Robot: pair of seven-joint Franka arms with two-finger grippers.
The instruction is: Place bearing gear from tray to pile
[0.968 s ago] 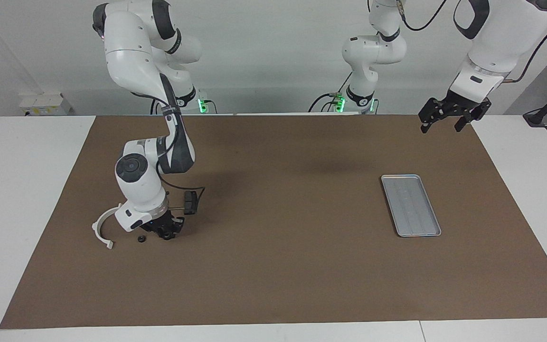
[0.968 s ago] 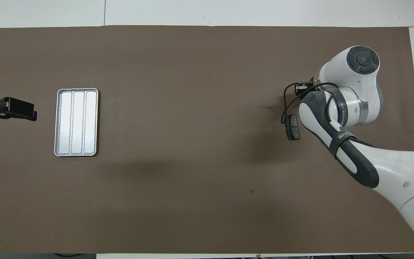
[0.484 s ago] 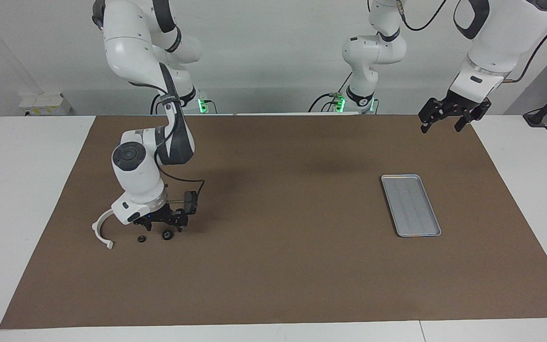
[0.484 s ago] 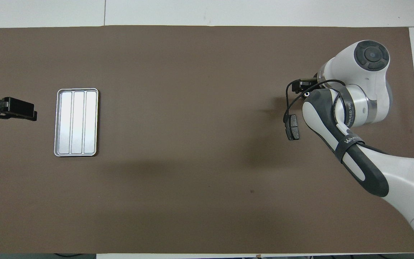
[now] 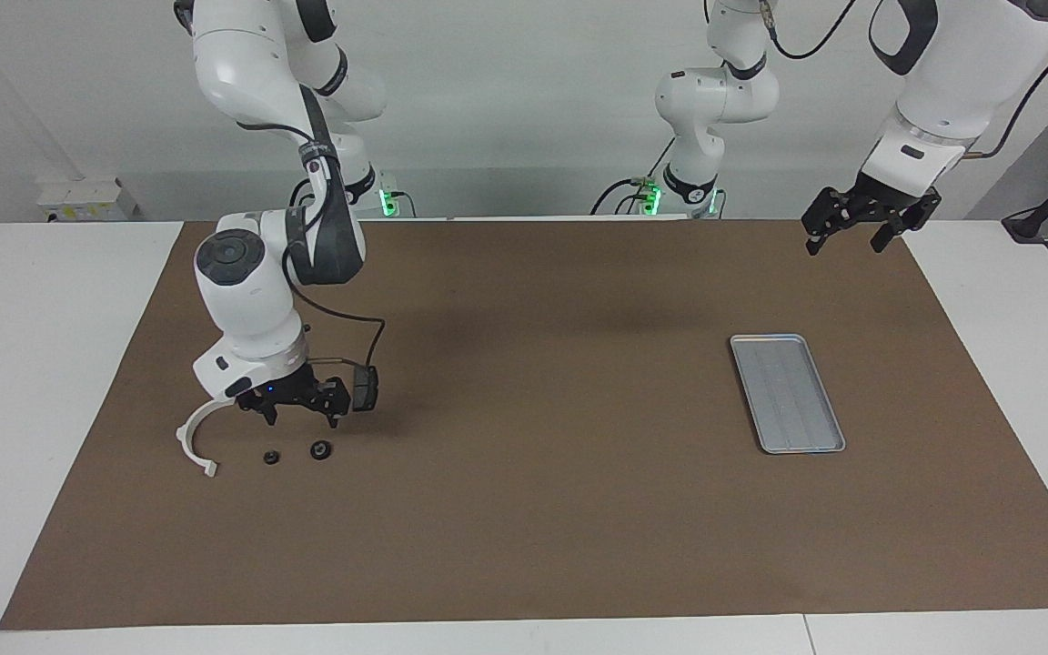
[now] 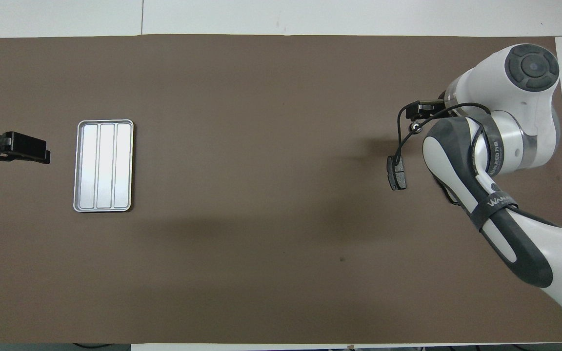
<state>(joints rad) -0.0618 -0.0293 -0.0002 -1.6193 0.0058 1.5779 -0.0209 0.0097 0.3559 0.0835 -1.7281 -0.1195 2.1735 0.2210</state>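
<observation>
Bearing gear (image 5: 320, 448) lies on the mat (image 5: 524, 509) among the pile near the right arm's edge; right gripper (image 5: 297, 415) hangs open above it, empty. Left gripper (image 5: 847, 238) waits open.

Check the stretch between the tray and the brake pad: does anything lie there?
Nothing does. Between the tray and the brake pad only bare brown mat shows, clearest in the overhead view.
</observation>
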